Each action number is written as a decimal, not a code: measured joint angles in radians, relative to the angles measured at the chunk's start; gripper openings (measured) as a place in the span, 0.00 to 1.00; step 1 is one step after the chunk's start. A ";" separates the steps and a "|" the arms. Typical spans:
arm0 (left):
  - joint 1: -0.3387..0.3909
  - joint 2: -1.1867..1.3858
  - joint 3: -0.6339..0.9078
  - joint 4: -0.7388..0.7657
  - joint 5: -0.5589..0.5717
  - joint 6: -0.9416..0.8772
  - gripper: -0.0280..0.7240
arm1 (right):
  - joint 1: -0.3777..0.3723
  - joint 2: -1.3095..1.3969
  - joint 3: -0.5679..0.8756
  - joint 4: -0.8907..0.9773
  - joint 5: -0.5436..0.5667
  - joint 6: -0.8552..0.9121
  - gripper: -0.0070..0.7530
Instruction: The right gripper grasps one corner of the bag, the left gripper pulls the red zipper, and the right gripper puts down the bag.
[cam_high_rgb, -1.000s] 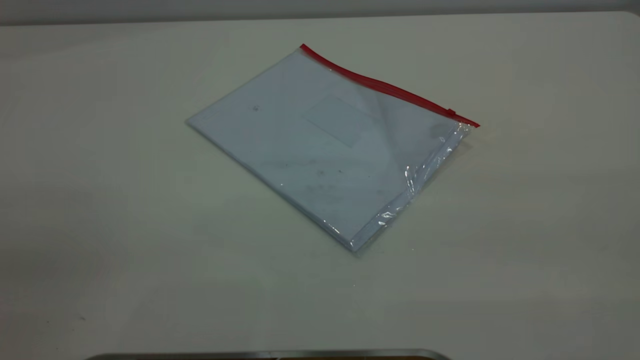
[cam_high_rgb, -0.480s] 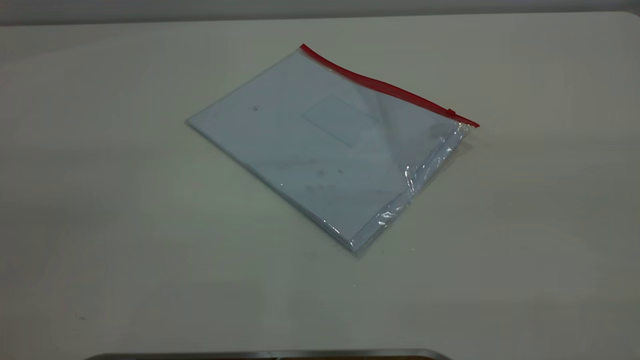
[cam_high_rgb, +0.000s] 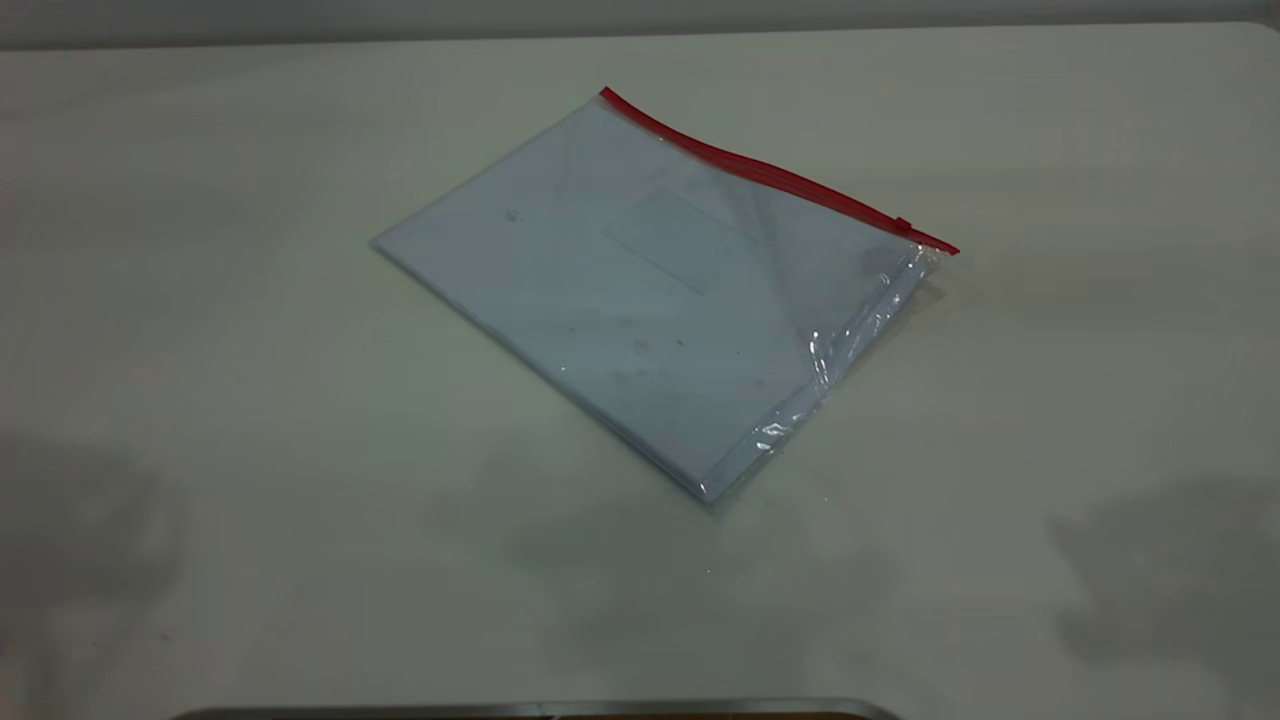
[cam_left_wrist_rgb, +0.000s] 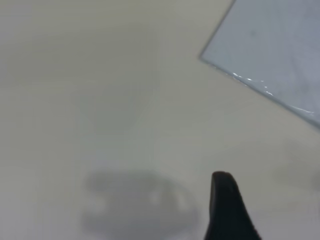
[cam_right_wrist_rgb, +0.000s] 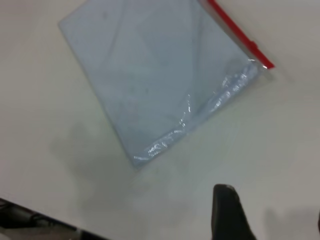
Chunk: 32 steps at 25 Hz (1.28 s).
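Bag (cam_high_rgb: 640, 290): flat on table (cam_high_rgb: 250, 400), untouched; red zipper (cam_high_rgb: 775, 178) along far edge, slider (cam_high_rgb: 902, 224) near right-hand corner (cam_high_rgb: 935, 255). Likely light, limp, slippery; best taken at that crinkled corner. Left gripper (cam_left_wrist_rgb: 227, 210), right gripper (cam_right_wrist_rgb: 227, 212): above table; one finger visible each, left open, right spread cannot be told.

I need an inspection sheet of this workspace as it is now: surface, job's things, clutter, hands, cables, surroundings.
Surface: pale table, soft shadows near its front.
Job's things: bag flat on the table; red zipper along the far edge, slider near the corner of the bag.
Clutter: nothing seen.
Hands: one dark finger shows in the left wrist view, one finger in the right; both away from the bag.
Cables: nothing seen.
Surroundings: metal edge at front.
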 joint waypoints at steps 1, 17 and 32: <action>0.000 0.056 -0.030 0.000 -0.010 0.005 0.70 | 0.000 0.073 -0.017 0.063 -0.013 -0.081 0.62; 0.000 0.369 -0.164 -0.147 -0.121 0.124 0.70 | 0.000 0.990 -0.433 0.640 0.128 -0.691 0.62; 0.000 0.371 -0.164 -0.156 -0.147 0.133 0.70 | 0.000 1.321 -0.699 0.666 0.196 -0.753 0.62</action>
